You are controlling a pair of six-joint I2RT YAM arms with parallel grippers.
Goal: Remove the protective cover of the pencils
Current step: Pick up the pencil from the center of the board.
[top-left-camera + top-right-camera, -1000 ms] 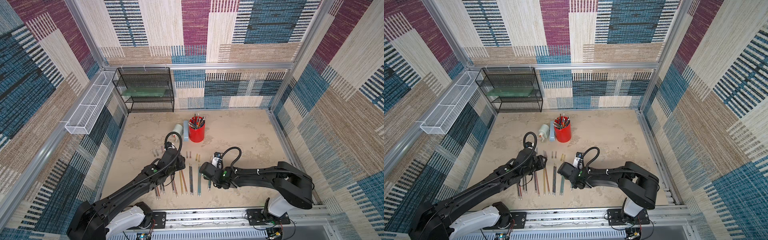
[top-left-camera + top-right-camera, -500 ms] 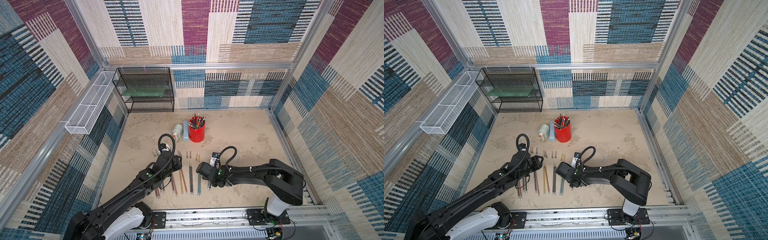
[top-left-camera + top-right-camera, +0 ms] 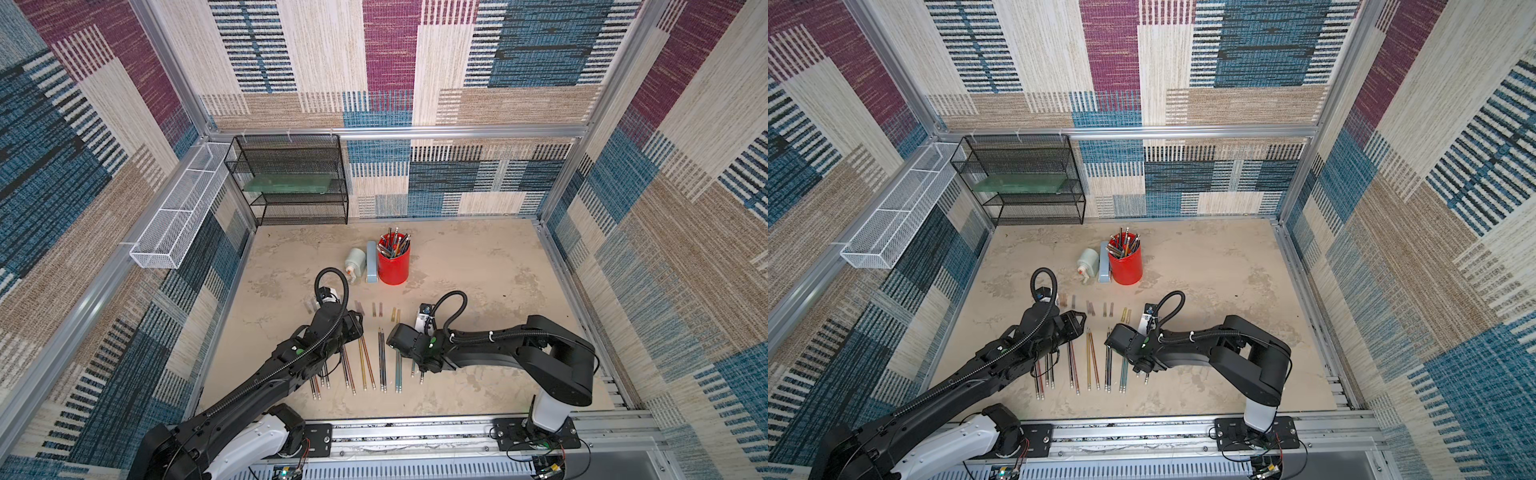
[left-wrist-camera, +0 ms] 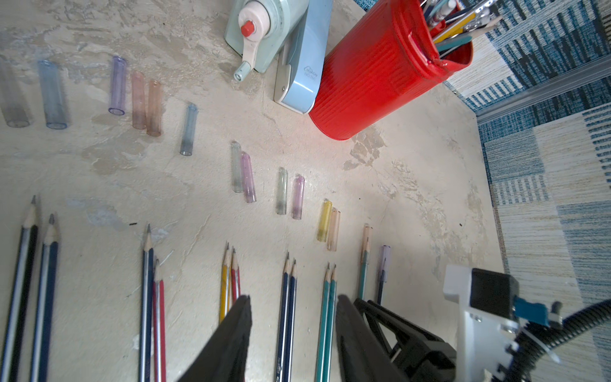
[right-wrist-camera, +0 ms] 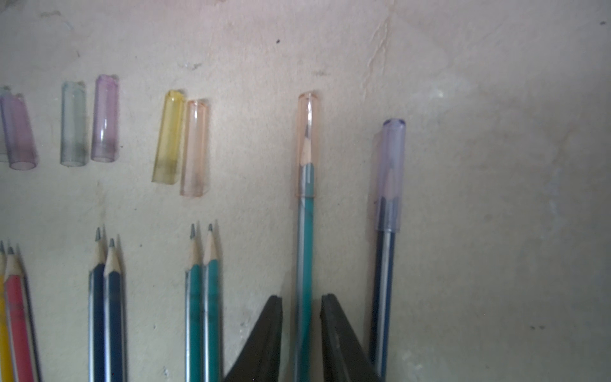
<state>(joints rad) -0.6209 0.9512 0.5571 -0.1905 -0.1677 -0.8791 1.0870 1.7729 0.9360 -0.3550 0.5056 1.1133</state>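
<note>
Pencils [image 4: 147, 297] lie in a row on the table [image 5: 496, 198], most already bare. My right end effector [image 5: 301, 297] straddles a teal pencil [image 5: 304, 248], jaws narrow, a sliver of table showing on each side; the orange cover [image 5: 307, 142] ahead of it is on. My left end effector [image 4: 294, 297] hangs half open, empty. Closing off-centre could roll this pencil into the capped dark pencil [image 5: 383, 281] just beside my jaw

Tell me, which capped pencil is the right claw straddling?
The teal pencil with the orange cap: it lies between the jaws of the right gripper. The dark blue pencil, capped purple, lies just outside them.
</note>
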